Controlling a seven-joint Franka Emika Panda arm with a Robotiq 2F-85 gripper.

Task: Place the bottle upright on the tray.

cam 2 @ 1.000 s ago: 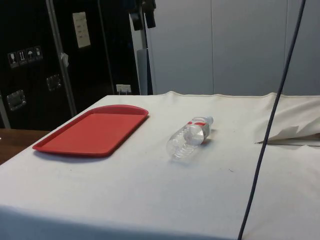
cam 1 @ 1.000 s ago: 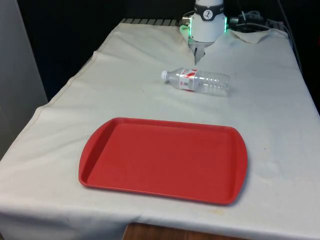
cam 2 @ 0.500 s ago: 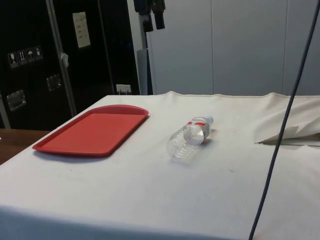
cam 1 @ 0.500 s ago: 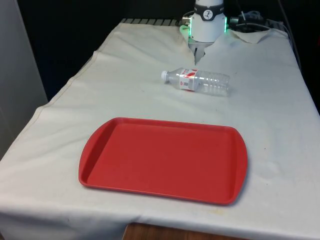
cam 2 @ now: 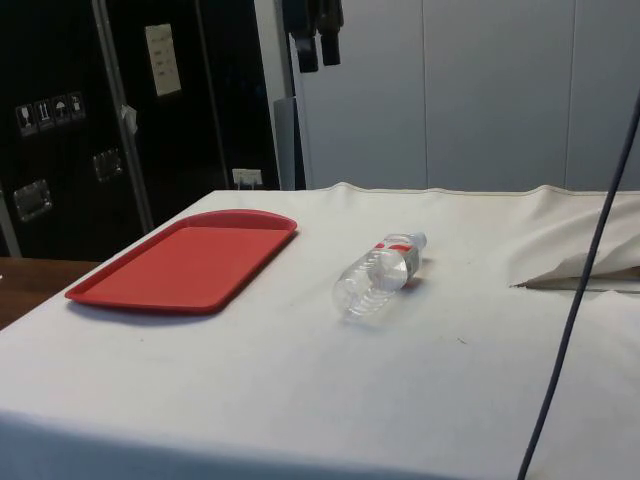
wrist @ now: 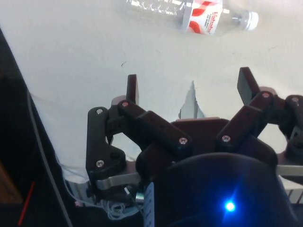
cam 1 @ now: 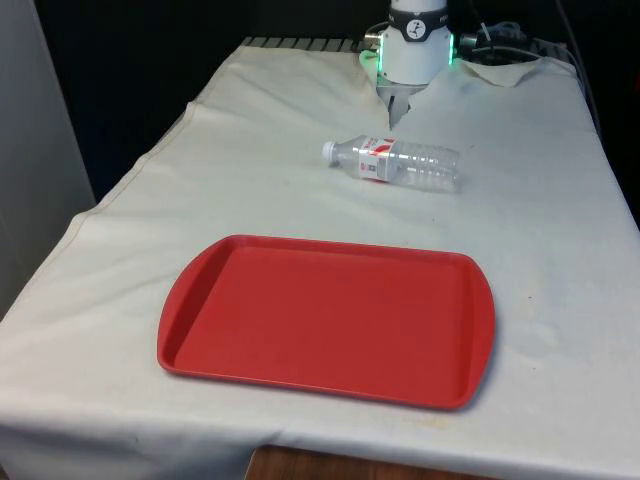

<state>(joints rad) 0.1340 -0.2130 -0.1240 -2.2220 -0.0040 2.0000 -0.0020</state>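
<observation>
A clear plastic bottle with a red-and-white label and a white cap lies on its side on the white cloth, cap towards the front view's left. The side view has the bottle to the right of the red tray. The tray lies flat with nothing on it, nearer the front edge. My gripper hangs high above the table, on the tray's side of the bottle as the side view has it. Its fingers stand wide apart, open, with nothing between them. In the front view the gripper is out of sight.
A crumpled fold of cloth lies at the far end beside the arm's base. A dark cable hangs across the side view's right. Bare cloth surrounds the tray and bottle; the table edge drops off on the front view's left.
In the side view the gripper has drifted rightward, away from above the tray and towards above the bottle. The hanging cable has swung right. Bottle and tray have stayed put.
</observation>
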